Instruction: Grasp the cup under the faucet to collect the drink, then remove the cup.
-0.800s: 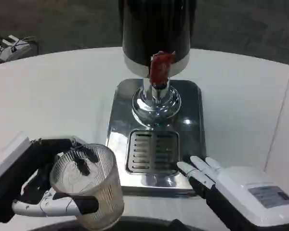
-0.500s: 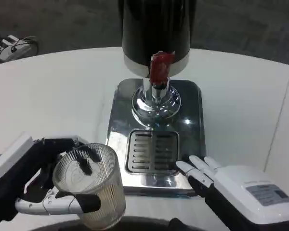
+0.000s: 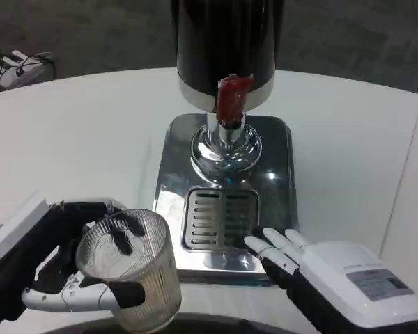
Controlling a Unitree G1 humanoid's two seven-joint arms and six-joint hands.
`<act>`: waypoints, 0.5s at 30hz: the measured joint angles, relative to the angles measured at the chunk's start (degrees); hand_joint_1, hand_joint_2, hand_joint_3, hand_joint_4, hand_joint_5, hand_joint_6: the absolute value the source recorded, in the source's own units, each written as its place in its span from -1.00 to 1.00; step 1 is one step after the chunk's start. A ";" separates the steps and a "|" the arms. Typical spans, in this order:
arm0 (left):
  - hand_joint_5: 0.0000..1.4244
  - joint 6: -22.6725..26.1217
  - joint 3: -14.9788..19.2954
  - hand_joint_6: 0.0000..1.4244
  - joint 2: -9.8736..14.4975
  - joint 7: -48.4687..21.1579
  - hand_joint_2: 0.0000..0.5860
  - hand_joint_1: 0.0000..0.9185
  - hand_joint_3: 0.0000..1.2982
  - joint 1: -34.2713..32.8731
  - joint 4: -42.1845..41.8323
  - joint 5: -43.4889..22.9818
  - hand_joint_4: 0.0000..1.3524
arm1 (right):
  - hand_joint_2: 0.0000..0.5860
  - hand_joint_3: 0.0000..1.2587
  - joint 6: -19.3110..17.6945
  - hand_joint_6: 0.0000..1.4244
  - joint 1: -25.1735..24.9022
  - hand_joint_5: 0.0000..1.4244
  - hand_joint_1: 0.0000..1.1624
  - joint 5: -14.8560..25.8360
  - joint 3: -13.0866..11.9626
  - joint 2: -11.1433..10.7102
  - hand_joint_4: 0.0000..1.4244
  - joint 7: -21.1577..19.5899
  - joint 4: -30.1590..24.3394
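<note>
A clear ribbed cup [image 3: 131, 268] is held in the air at the lower left, wrapped by the fingers of my left hand [image 3: 63, 268], which grips it just left of the dispenser's base. The drink dispenser [image 3: 226, 49] is a black cylinder with a red tap lever [image 3: 231, 97] over a chrome spout. Below it lies the slotted drip grate [image 3: 219, 220] in the shiny steel base [image 3: 279, 181]. My right hand [image 3: 320, 275] hovers above the base's front right corner, fingers together and pointing toward the grate, holding nothing.
The round white table [image 3: 76, 139] spreads to both sides of the dispenser. A seam in the tabletop [image 3: 404, 167] runs down the right side. Cables and a small device [image 3: 10, 64] lie on the dark floor at the far left.
My right hand has slid a little left and forward, closer to the grate. The left hand and cup have barely shifted.
</note>
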 measured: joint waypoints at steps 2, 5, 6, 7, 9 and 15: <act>0.81 0.00 0.00 1.00 0.00 0.00 -1.00 0.30 0.56 0.01 0.02 0.00 0.66 | 0.45 -0.87 0.00 -0.86 0.00 -1.00 -0.34 -0.01 0.09 0.01 -1.00 0.18 0.00; 0.81 0.00 0.00 1.00 0.00 0.00 -1.00 0.30 0.56 0.01 0.02 0.00 0.66 | 0.44 -0.87 0.02 -0.86 0.01 -1.00 -0.34 -0.06 0.12 0.09 -1.00 0.39 0.00; 0.81 0.00 0.00 1.00 0.00 0.00 -1.00 0.30 0.56 0.01 0.02 0.00 0.66 | 0.44 -0.87 0.04 -0.86 0.01 -1.00 -0.34 -0.08 0.11 0.14 -1.00 0.43 0.00; 0.81 0.00 0.00 1.00 0.00 0.00 -1.00 0.30 0.56 0.01 0.02 0.01 0.66 | 0.44 -0.87 0.08 -0.86 0.01 -1.00 -0.34 -0.10 0.09 0.18 -1.00 0.43 0.00; 0.81 0.02 0.00 1.00 0.00 0.00 -1.00 0.30 0.56 -0.02 0.05 0.03 0.66 | 0.44 -0.86 0.16 -0.86 0.02 -1.00 -0.34 -0.15 0.03 0.36 -1.00 0.43 0.00; 0.81 0.45 0.00 1.00 -0.02 0.11 -1.00 0.30 0.56 -1.23 0.62 1.02 0.66 | 0.44 -0.86 0.23 -0.86 0.17 -1.00 -0.34 -0.38 -0.06 1.13 -1.00 0.44 -0.01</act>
